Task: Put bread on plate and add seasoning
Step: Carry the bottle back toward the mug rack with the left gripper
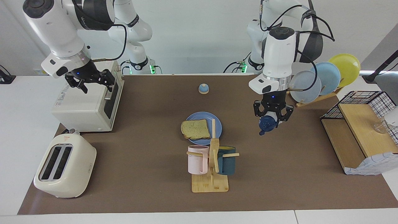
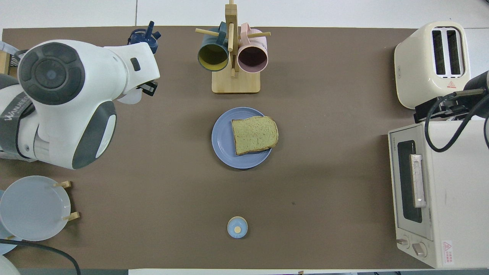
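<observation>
Blue plate (image 1: pixel 217 123) holds bread (image 1: pixel 196 129), crust overhanging | left jaws (image 1: pixel 272 119) clamp seasoning (image 1: pixel 268 123) over bare mat (image 1: pixel 279 174) | right jaws (image 1: pixel 93 81) spread, unladen

Bright, even overhead light, soft shadows on the brown mat (image 1: pixel 140 133) (both views sharp, no glare).

"TOSHIBA" is printed on the toaster oven (image 2: pixel 431 191).

A lab's mock kitchen: toaster (image 1: pixel 64 166), oven (image 1: pixel 88 101) and mug rack (image 1: pixel 210 169) on a papered table (image 1: pixel 149 193).
</observation>
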`<control>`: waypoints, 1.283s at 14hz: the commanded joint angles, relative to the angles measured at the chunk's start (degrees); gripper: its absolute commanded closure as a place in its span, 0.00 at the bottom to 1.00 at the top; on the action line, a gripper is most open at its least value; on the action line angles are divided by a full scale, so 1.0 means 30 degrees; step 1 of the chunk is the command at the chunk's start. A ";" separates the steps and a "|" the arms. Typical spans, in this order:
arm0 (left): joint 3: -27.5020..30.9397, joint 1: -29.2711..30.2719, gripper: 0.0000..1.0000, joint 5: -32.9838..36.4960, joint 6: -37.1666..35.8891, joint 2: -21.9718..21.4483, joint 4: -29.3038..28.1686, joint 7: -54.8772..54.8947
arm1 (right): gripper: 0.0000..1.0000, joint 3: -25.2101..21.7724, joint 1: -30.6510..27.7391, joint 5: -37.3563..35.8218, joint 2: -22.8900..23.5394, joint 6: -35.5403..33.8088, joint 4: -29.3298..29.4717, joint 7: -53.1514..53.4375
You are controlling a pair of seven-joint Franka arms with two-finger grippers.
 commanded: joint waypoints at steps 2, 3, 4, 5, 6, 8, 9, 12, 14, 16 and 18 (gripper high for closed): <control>-0.0273 0.1062 1.00 -0.1239 0.8352 -0.0701 -0.4089 -0.3853 | 0.00 0.0154 -0.0104 0.0028 -0.0119 0.0238 -0.0070 0.0236; -0.0273 0.1237 1.00 -0.1241 1.0791 -0.0611 -0.5145 -0.4711 | 0.00 0.0154 -0.0104 0.0028 -0.0119 0.0238 -0.0070 0.0236; -0.0273 0.1558 1.00 -0.1241 1.2816 -0.0378 -0.5939 -0.5010 | 0.00 0.0154 -0.0104 0.0028 -0.0119 0.0238 -0.0070 0.0236; -0.0273 0.1590 1.00 -0.1241 1.4345 0.0465 -0.6121 -0.5477 | 0.00 0.0154 -0.0104 0.0057 -0.0119 0.0238 -0.0070 0.0236; -0.0273 0.1619 1.00 -0.1241 1.5897 0.1402 -0.6036 -0.6119 | 0.00 0.0154 -0.0104 0.0028 -0.0119 0.0238 -0.0070 0.0265; -0.0273 0.1765 1.00 -0.1241 1.9090 0.3335 -0.5948 -0.6943 | 0.00 0.0183 -0.0075 0.0028 -0.0119 0.0238 -0.0070 0.0295; -0.0273 0.1882 1.00 -0.1241 2.0701 0.4505 -0.5831 -0.7004 | 0.00 0.0184 -0.0075 0.0028 -0.0119 0.0238 -0.0070 0.0324; -0.0273 0.2088 1.00 -0.1445 2.3062 0.7293 -0.4577 -0.7034 | 0.00 0.0184 -0.0017 0.0028 -0.0119 0.0238 -0.0070 0.0353; -0.0244 0.2438 1.00 -0.1591 2.3061 0.8087 -0.3548 -0.7034 | 0.00 0.0184 -0.0017 0.0028 -0.0119 0.0238 -0.0070 0.0382; -0.0272 0.2759 1.00 -0.1330 2.3061 0.9050 -0.2876 -0.7034 | 0.00 0.0184 -0.0017 0.0057 -0.0119 0.0238 -0.0070 0.0383; -0.0331 0.3229 1.00 -0.0746 2.3062 1.0371 -0.1647 -0.7092 | 0.00 0.0184 -0.0017 0.0028 -0.0119 0.0238 -0.0070 0.0383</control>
